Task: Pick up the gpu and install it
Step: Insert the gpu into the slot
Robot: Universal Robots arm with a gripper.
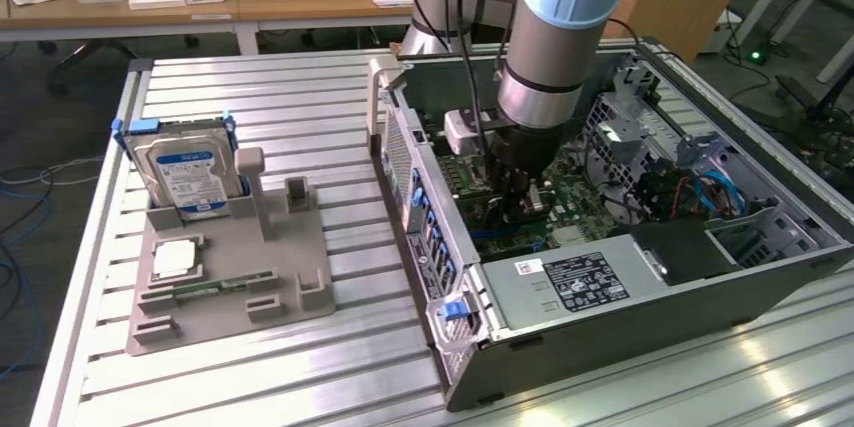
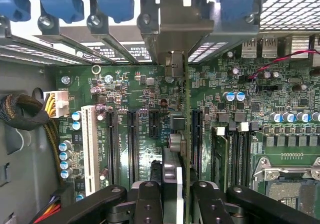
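The gripper [image 2: 172, 196] is being held down inside the open PC case [image 1: 747, 277], over the motherboard [image 2: 280, 108]. In the wrist view the gpu [image 2: 179, 134] is being seen edge-on: a thin card running straight out from between the fingers [image 2: 147, 199] toward the case's rear wall. The jaws are clamped on the gpu, one finger against each face, so the card is sitting dead centre between them, not off to either side.

Key relation: the card's long axis is running parallel to the expansion slots [image 2: 132, 144], and its silver bracket [image 2: 172, 28] is reaching up to the rear slot openings, beside the blue retention clips [image 2: 115, 3]. The card's lower edge is appearing lined up over a slot between the black slots; whether the edge connector is already seated or hanging just above cannot be told from these angles. A dark bulge on one face, probably the fan housing, is sitting close to the fingers.

In the exterior view, the arm [image 1: 561, 37] is pointing nearly straight down into the case, with the gripper low among the boards. Outside the case, on the exterior view's left, the grey fixture tray [image 1: 227, 297] is being left with the hard drive [image 1: 187, 172] standing in it; the upright slot next to it is empty.

Judged status: pick done, card in the insertion stage.
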